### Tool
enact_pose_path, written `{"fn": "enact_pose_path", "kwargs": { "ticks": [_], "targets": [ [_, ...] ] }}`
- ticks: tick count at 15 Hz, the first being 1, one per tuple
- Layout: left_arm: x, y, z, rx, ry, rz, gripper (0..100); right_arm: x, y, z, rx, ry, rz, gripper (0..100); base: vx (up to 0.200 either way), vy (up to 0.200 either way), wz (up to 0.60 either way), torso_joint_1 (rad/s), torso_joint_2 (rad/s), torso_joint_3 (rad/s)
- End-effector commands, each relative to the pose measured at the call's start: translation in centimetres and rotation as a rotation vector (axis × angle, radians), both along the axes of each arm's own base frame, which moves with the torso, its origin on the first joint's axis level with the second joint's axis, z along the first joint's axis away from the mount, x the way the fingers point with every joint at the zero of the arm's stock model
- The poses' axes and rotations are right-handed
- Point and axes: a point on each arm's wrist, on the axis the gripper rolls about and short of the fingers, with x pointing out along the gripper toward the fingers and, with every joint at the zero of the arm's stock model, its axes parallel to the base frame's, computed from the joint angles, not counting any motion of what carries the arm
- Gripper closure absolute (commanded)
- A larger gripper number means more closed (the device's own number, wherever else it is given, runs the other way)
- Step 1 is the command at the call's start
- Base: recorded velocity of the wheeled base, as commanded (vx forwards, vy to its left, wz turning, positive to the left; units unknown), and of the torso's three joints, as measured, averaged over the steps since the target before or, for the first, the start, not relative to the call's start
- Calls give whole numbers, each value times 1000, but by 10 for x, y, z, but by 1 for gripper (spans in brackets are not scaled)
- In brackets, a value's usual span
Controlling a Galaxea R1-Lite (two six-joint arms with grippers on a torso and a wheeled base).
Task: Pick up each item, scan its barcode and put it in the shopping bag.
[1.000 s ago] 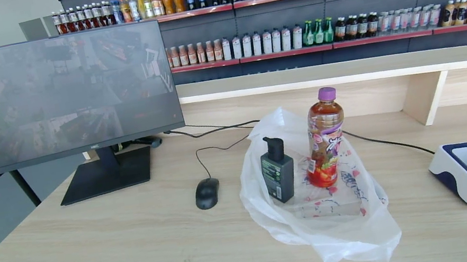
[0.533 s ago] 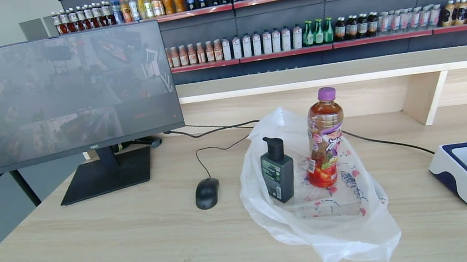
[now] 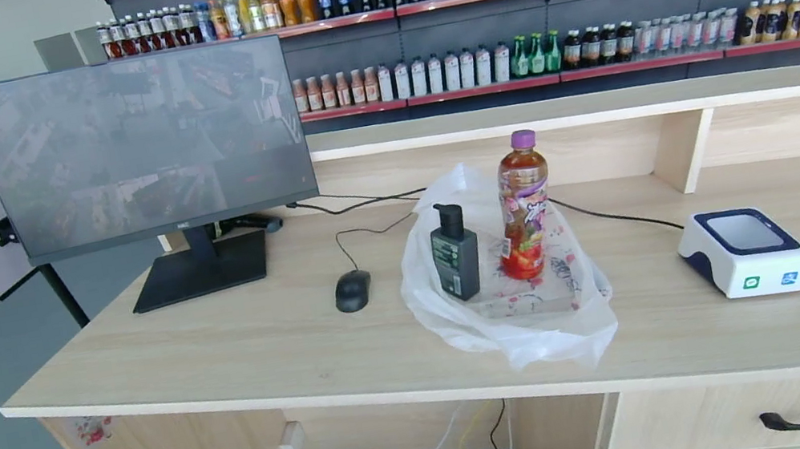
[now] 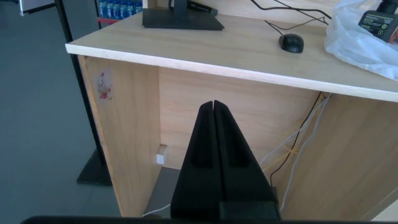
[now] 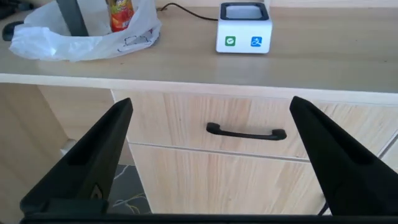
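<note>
Head view: bottle (image 3: 524, 208) on shopping bag (image 3: 548, 330); wrists: left end effector (image 4: 214, 106) closed, right end effector (image 5: 211, 102) wide.

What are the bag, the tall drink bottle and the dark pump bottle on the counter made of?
The shopping bag looks like thin, glossy clear plastic film: it crumples and the counter shows through. The drink bottle seems clear plastic with a printed wrap; the reddish drink shows through above it. The pump bottle looks like opaque dark plastic, probably matte.
</note>
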Motion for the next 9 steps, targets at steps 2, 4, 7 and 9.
{"fn": "enact_pose_path", "kwargs": {
  "ticks": [2, 4, 7, 9],
  "targets": [
    [0, 0, 0, 5, -2, -1, 100, 0, 0, 0, 2, 1, 1, 0, -100, 0, 0, -1, -1, 6],
    [0, 0, 0, 5, -2, -1, 100, 0, 0, 0, 0, 1, 2, 0, 0, 0, -600, -2, 2, 0],
    [0, 0, 0, 7, -2, -1, 100, 0, 0, 0, -3, 1, 4, 0, 0, 0, -600, 6, 6, 2],
    [0, 0, 0, 7, -2, -1, 100, 0, 0, 0, 0, 1, 4, 0, 0, 0, 0, 0, 0, 0]
  ]
}}
